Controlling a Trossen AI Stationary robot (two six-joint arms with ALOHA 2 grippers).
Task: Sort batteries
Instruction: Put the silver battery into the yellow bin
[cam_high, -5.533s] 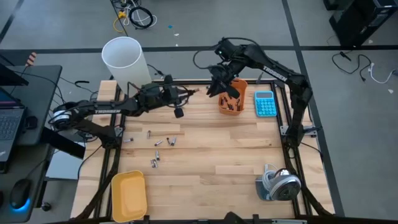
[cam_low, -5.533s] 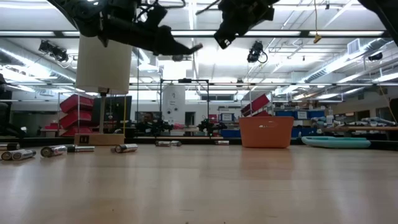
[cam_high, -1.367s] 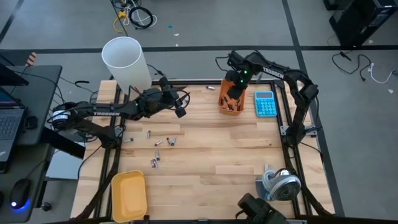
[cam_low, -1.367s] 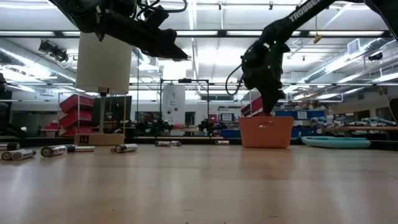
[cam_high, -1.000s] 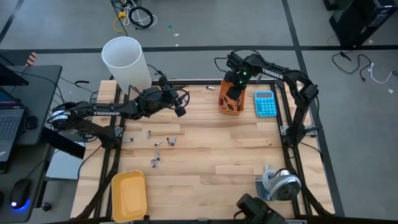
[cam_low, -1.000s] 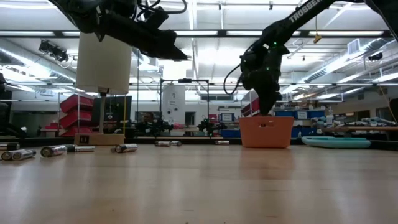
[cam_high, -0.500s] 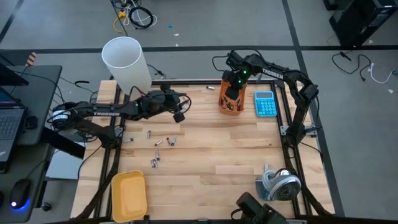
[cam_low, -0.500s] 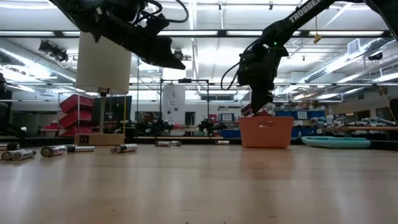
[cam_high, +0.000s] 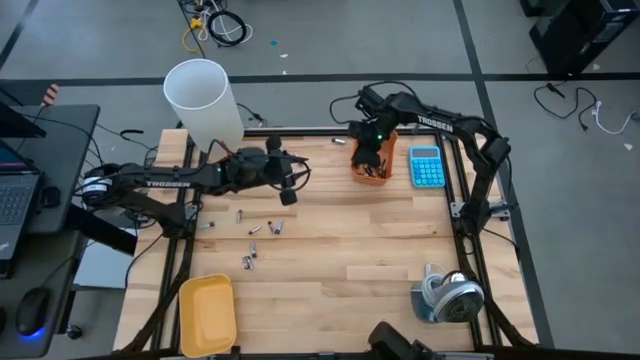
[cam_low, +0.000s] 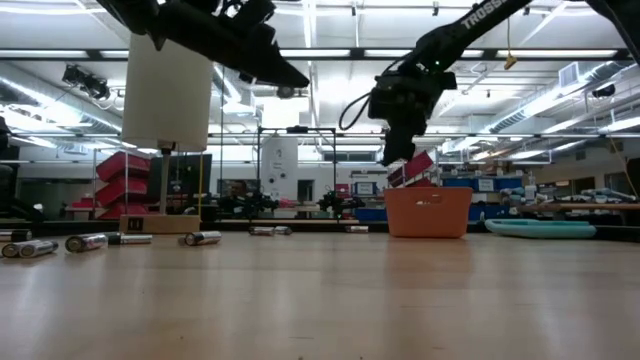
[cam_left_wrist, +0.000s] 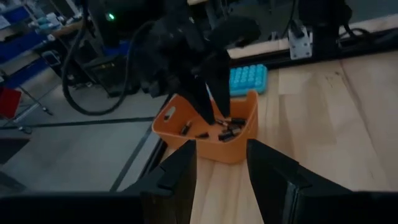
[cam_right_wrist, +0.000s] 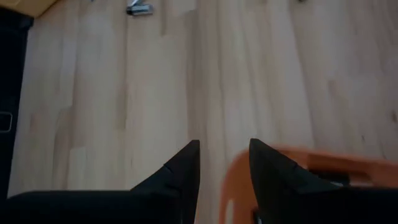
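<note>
Our right tool (cam_high: 362, 157) hangs open and empty over the orange bin (cam_high: 384, 171), which already holds dark batteries (cam_left_wrist: 225, 129). Left tool (cam_high: 288, 190) is open too. Several light batteries (cam_high: 256, 232) are left on the surface (cam_high: 350, 240), so we're maybe halfway.

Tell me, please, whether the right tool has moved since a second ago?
Yes. The right tool, then dipped into the orange bin, has lifted clear of its rim and shifted toward the white tube.
</note>
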